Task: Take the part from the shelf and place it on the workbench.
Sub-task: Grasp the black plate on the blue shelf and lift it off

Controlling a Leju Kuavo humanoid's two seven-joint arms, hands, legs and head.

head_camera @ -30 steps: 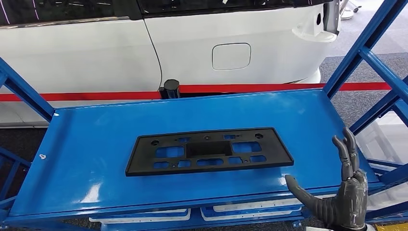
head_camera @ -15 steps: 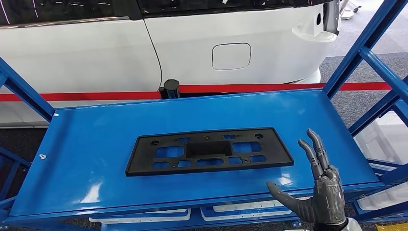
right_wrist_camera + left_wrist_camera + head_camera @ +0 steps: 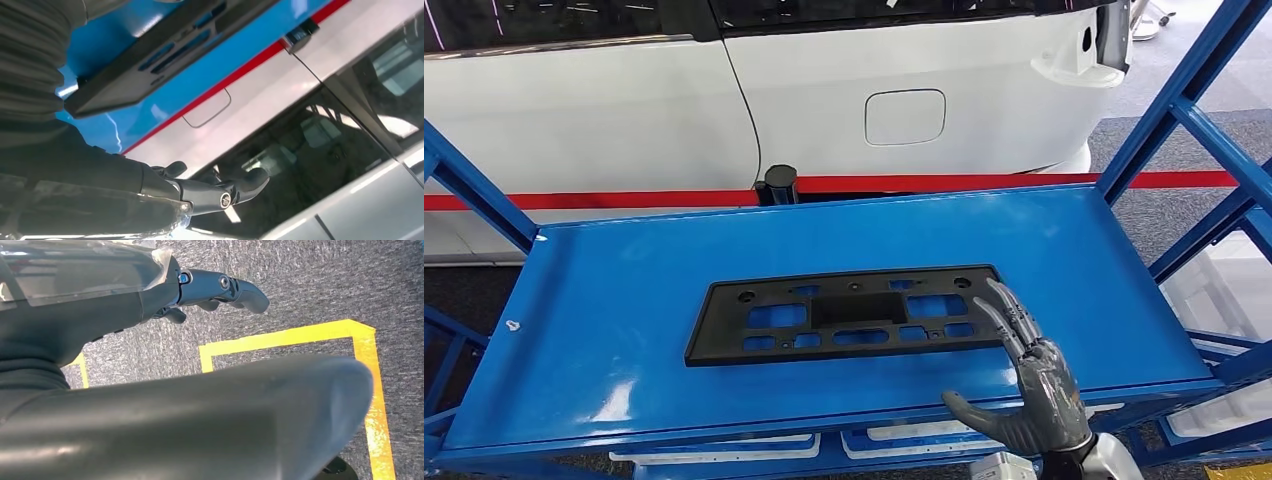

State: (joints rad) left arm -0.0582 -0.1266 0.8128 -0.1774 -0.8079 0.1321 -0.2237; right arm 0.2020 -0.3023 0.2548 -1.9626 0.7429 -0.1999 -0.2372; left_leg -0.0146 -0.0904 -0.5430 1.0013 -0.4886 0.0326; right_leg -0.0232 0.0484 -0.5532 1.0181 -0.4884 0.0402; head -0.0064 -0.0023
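Note:
The part is a flat black rectangular plate with several cutouts, lying in the middle of the blue shelf. My right hand reaches in over the shelf's front edge, holding nothing. Its fingers are stretched out over the part's right end and the thumb is spread toward the left. Whether the fingertips touch the part I cannot tell. The right wrist view shows the part beyond my right hand. My left hand hangs over the grey floor, empty, with its fingers apart from the thumb.
A white car with a red band in front of it stands close behind the shelf. Blue slanted uprights frame the shelf's right side and another upright its left. A black round post sits at the back edge. Yellow floor tape lies below.
My right hand has moved left and forward, from the shelf's front right corner to the part's right end. The part has not moved.

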